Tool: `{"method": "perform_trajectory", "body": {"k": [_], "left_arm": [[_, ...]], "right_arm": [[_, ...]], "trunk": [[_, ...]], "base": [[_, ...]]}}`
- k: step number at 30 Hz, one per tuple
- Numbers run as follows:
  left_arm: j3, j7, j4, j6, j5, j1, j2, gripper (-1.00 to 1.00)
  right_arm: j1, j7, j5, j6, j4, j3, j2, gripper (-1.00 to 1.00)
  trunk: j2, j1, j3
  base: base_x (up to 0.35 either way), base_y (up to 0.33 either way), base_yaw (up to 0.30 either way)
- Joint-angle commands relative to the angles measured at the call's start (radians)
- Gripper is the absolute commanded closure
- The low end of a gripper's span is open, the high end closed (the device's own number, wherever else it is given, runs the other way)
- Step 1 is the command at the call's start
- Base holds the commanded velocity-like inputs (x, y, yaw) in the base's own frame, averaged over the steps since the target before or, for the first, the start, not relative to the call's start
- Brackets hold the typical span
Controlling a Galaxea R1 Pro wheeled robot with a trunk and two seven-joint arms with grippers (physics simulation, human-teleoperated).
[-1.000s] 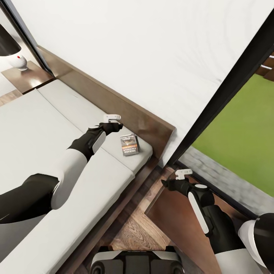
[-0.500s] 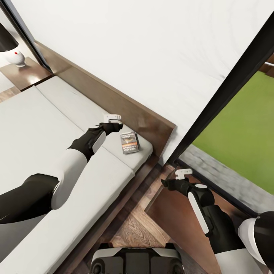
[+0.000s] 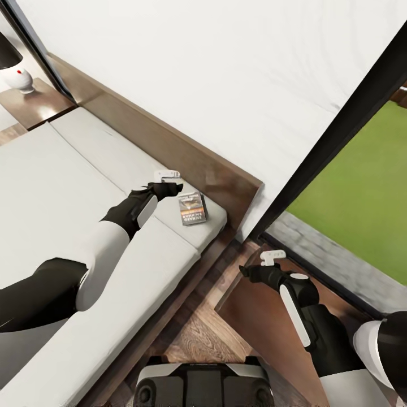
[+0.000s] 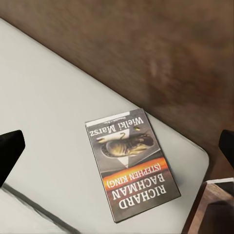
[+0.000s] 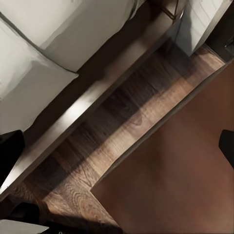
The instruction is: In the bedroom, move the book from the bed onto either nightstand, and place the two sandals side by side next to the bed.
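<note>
Left tool (image 3: 168, 176), fingers spread, hovers beside flat glossy book (image 3: 192, 208) (smooth grey mattress (image 3: 68, 186))

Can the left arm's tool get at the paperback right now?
Probably yes: the left tool hovers open beside the paperback, which lies flat and uncovered on the mattress, with nothing between them.

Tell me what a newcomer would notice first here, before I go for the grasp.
Probably the book, lying flat on the pale bed at its corner by the dark headboard, with the left hand hovering just beside it. Next, the green lawn through the black-framed glass, and the right hand over the reddish-brown nightstand.
</note>
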State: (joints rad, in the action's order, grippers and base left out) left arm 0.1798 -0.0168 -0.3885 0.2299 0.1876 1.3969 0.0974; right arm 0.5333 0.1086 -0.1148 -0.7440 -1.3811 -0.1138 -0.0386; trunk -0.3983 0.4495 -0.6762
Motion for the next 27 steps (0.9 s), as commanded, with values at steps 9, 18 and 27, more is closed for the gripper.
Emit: {"method": "perform_trajectory", "body": {"k": [9, 18, 27], "left_arm": [[0.005, 0.001, -0.003, 0.007, 0.01, 0.001, -0.001, -1.0], [0.0, 0.002, -0.043, 0.018, 0.01, 0.001, -0.002, -1.0], [0.001, 0.002, -0.045, 0.019, 0.01, 0.001, -0.001, -1.0]], "right_arm": [[0.002, 0.061, -0.011, 0.016, -0.021, 0.002, -0.003, -1.0], [0.008, 0.165, -0.011, 0.018, -0.027, 0.049, -0.003, -1.0], [0.027, 0.256, -0.011, 0.021, -0.027, 0.053, -0.003, -1.0]], "trunk": [[-0.002, 0.0, -0.014], [-0.002, 0.0, -0.028], [-0.002, 0.0, -0.042]], "base": [[0.0, 0.0, 0.0], [0.0, 0.0, 0.0], [0.0, 0.0, 0.0]]}}
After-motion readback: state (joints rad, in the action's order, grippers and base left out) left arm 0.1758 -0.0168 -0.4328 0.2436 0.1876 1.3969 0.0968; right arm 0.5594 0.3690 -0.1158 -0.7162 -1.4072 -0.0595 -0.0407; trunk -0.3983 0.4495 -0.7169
